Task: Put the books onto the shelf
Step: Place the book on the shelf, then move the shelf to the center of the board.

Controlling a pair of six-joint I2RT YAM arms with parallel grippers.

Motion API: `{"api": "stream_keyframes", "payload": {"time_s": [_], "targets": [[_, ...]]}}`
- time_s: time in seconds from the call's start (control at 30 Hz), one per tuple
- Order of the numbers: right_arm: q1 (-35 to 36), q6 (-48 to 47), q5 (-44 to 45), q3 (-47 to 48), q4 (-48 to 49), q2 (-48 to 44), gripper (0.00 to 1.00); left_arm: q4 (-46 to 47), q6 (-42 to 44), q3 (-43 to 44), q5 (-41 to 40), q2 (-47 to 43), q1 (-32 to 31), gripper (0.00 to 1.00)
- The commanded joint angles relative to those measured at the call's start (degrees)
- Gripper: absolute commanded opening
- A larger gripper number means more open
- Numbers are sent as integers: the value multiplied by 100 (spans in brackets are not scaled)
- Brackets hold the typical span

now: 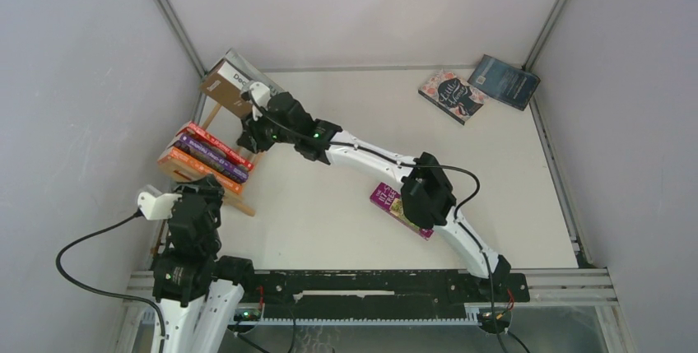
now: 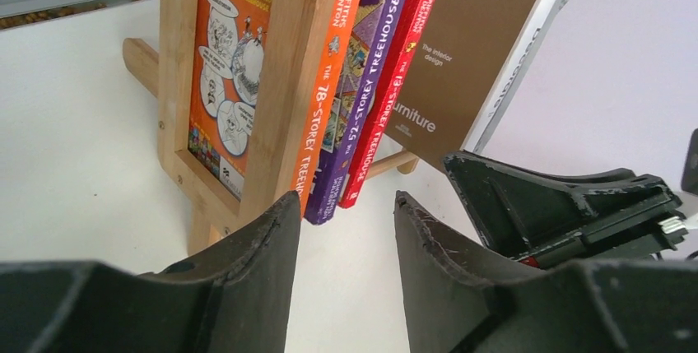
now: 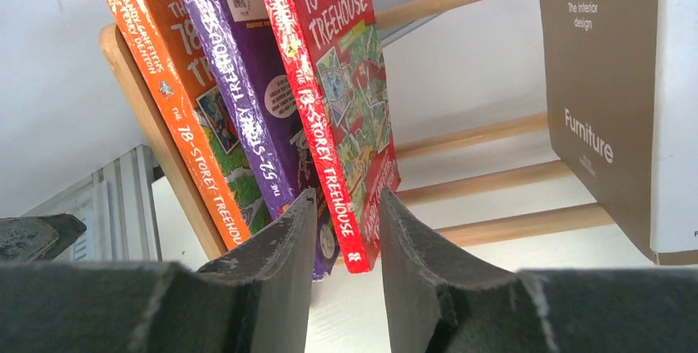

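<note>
The wooden shelf (image 1: 212,114) stands at the table's left edge. An orange book (image 1: 197,174), a purple one (image 1: 210,158) and a red one (image 1: 216,144) lean together at its near end. A thick brown book (image 1: 226,88) stands at its far end. My right gripper (image 3: 346,197) is open just in front of the red book (image 3: 337,81), whose lower corner shows between the fingertips with a gap on each side. My left gripper (image 2: 346,201) is open and empty, close to the shelf's end frame (image 2: 280,81). Another purple book (image 1: 387,198) lies flat under the right arm.
A pink illustrated book (image 1: 451,95) and a dark blue book (image 1: 504,81) lie flat at the far right corner. Grey walls close in the table on three sides. My right gripper (image 2: 560,205) shows at the right of the left wrist view, near the brown book (image 2: 469,57).
</note>
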Motion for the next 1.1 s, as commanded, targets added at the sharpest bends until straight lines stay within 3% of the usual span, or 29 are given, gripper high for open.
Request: {"api": "stream_keyframes", "payload": {"time_s": [0.0,0.17,0.43,0.6,0.7,0.8,0.9,1.07], "targets": [[-28,-139,65,-102,46,-601,41,-148,-2,322,58,-70,-27,49],[-81,-65,357,-1116,279,-1354,43,-68,109,394,429,161,-26,36],[-284,93,647,-1903,-342,-2121,49,158,-979,-173,527,7,-30,37],[-743,898,1252,-3207,-330,-3057,53,677,-736,-181,1072,305,-97,37],[-1275,1454,1565,-4028,-445,-3629,55,919,-733,-155,997,573,-573,37],[-1666,1542,1601,-4522,-428,-4073,56,1006,-808,-22,251,992,-1617,38],[-1808,1451,1355,-4416,-697,-4083,57,910,-950,218,-437,1405,-2315,40],[-1649,1606,811,-4138,-943,-3876,61,727,-1019,550,-883,1732,-2653,42]]}}
